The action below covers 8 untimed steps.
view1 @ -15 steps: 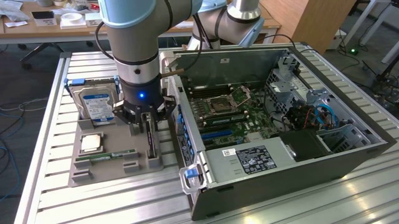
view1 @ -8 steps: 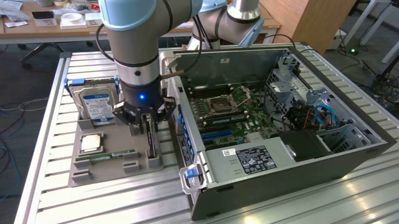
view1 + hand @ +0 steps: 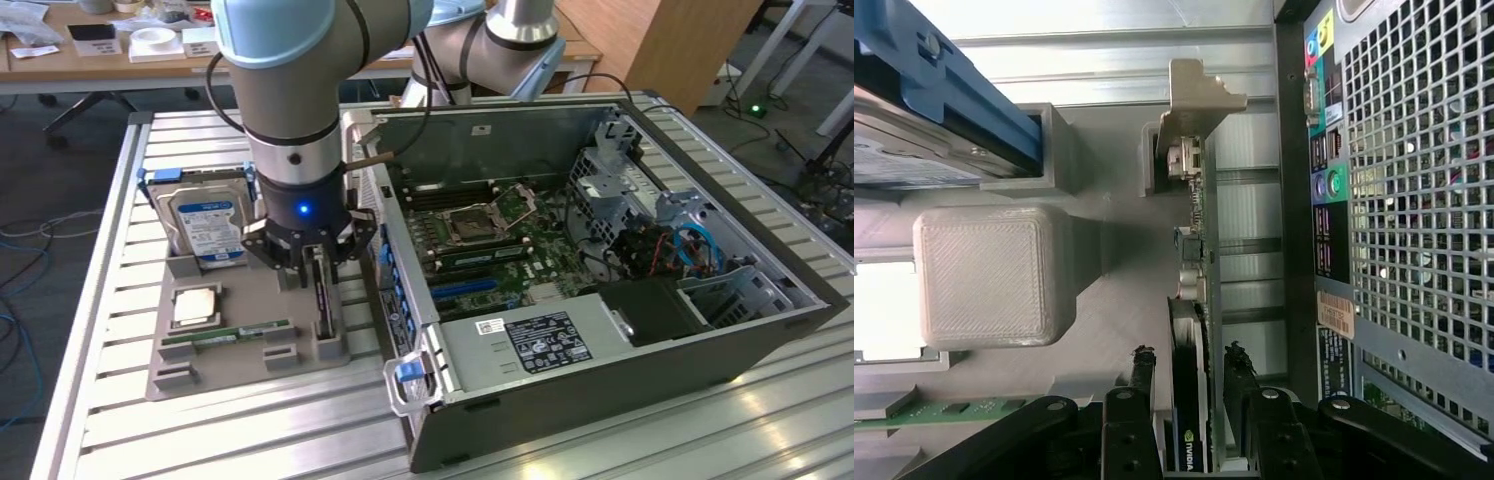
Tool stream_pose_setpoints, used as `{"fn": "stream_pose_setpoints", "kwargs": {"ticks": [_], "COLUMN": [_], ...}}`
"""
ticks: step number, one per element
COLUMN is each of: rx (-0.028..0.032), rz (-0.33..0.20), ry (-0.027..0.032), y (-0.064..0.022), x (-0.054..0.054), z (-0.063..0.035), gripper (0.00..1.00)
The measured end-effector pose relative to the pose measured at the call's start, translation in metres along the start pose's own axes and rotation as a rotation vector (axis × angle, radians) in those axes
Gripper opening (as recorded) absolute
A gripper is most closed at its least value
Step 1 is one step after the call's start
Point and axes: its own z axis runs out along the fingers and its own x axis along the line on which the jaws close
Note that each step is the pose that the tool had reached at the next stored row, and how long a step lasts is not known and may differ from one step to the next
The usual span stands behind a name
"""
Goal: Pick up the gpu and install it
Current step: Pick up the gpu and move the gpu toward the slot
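The arm reaches straight down over a gray holder point(image 3: 220, 375) that lies on the slatted metal desk point(image 3: 227, 430), just beside the open computer case point(image 3: 601, 370) on the exterior view's left. The gpu point(image 3: 322, 305) stands on its long edge in a slot along the holder's side nearest the case, seen as a thin dark strip.

The gripper point(image 3: 318, 275) is lowered over the end of the card farther from the holder's front edge. In the wrist view the gripper point(image 3: 1191, 360) straddles the gpu point(image 3: 1199, 290). One of its black fingers point(image 3: 1144, 365) stands on each side of the card with a narrow gap between, so the jaws are spread and not pressed on it. The card's metal bracket sits at the far end of the slot, and the case's perforated back panel point(image 3: 1414, 200) runs alongside.

Other parts rest in the holder. A hard drive point(image 3: 207, 220) with a blue and white label stands upright at the holder's back end. A square processor chip point(image 3: 194, 305) lies flat near the holder's middle. A green memory stick point(image 3: 240, 332) lies in a groove toward the holder's front. In the wrist view the holder point(image 3: 1124, 300) shows a raised gray block point(image 3: 989, 275), with the hard drive point(image 3: 904, 160) just beyond it.

Inside the case the motherboard point(image 3: 507, 240) lies exposed.
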Motion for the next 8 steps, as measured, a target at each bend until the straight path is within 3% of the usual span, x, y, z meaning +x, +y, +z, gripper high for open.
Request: {"fn": "stream_pose_setpoints", "kwargs": {"ticks": [8], "rx": [0.0001], "rz": [0.0], "ry": [0.0001], "y": [-0.0001], "x": [0.0001], "z": [0.0019], "gripper": [0.42]}}
